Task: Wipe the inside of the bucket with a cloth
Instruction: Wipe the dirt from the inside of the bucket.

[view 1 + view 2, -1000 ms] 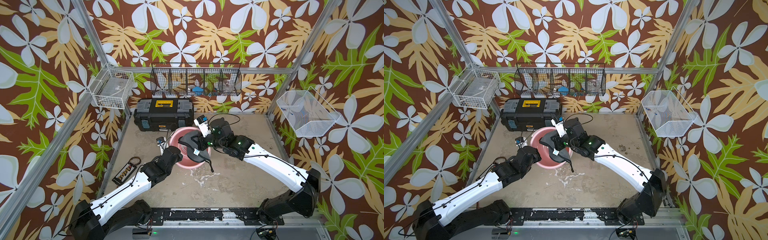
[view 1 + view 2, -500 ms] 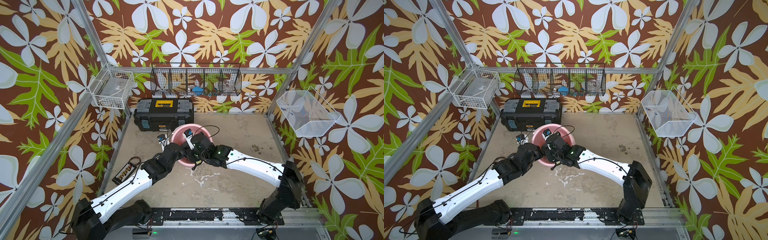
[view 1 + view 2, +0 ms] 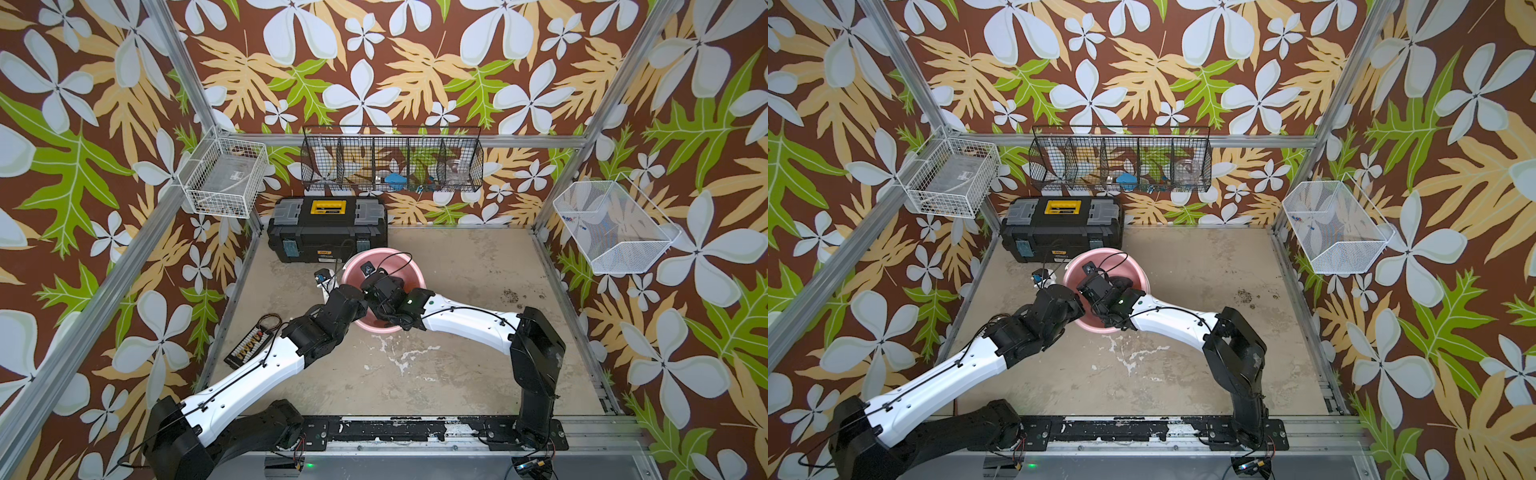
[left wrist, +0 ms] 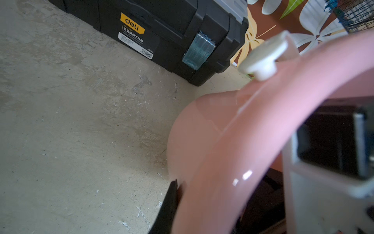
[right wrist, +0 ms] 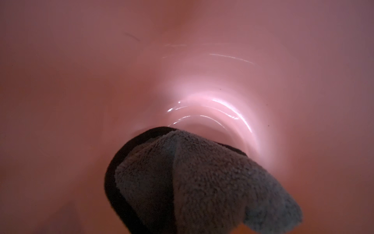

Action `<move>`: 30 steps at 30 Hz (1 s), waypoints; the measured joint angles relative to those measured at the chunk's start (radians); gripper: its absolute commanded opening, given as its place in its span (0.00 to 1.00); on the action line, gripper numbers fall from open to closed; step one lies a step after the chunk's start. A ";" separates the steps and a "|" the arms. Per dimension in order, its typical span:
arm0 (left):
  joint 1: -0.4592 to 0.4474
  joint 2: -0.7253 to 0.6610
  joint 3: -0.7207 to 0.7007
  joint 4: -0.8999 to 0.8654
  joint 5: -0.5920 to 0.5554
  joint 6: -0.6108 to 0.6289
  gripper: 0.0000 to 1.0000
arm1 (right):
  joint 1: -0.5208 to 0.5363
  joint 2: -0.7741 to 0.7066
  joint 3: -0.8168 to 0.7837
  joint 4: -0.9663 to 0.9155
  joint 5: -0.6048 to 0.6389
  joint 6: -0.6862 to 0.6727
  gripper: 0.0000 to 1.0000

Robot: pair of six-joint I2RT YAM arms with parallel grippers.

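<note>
The pink bucket (image 3: 406, 266) (image 3: 1131, 266) stands upright on the floor in front of the toolbox. My left gripper (image 3: 348, 291) (image 4: 212, 202) is shut on its near-left rim, with one black finger (image 4: 170, 204) against the outer wall; a white handle lug (image 4: 263, 58) shows further along the rim. My right gripper (image 3: 380, 286) (image 5: 182, 202) reaches down inside the bucket, shut on the dark grey cloth (image 5: 202, 182). The cloth bunches over the fingers and hides them. It hangs close to the glossy pink inner wall (image 5: 101, 81); whether it touches, I cannot tell.
A black toolbox (image 3: 328, 230) with a yellow handle sits just behind the bucket. A black strip of small parts (image 3: 249, 347) lies on the floor at the left. Wire baskets hang on the back wall (image 3: 392, 164), left wall (image 3: 224, 176) and right wall (image 3: 615, 226).
My right gripper has dropped from above the rim down into the bucket, taking the cloth with it; the cloth no longer drapes over the rim. The left gripper stays on the rim.
</note>
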 measured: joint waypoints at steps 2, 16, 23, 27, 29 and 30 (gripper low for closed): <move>0.000 0.018 0.003 -0.017 -0.005 -0.005 0.00 | 0.000 0.026 0.011 -0.013 0.047 0.000 0.00; 0.004 0.105 0.047 -0.158 -0.048 -0.039 0.00 | -0.004 0.156 0.092 -0.094 0.159 0.023 0.00; 0.002 0.082 0.020 -0.124 -0.023 -0.025 0.00 | -0.027 0.200 0.053 -0.097 0.058 0.061 0.00; 0.002 0.062 -0.008 -0.092 -0.025 -0.040 0.00 | -0.040 0.243 0.119 -0.138 -0.002 0.077 0.00; 0.003 0.058 -0.012 -0.085 -0.042 -0.053 0.00 | -0.042 0.264 0.155 -0.158 -0.026 0.082 0.00; 0.003 0.058 -0.013 -0.086 -0.047 -0.055 0.00 | -0.043 0.270 0.166 -0.170 -0.036 0.083 0.00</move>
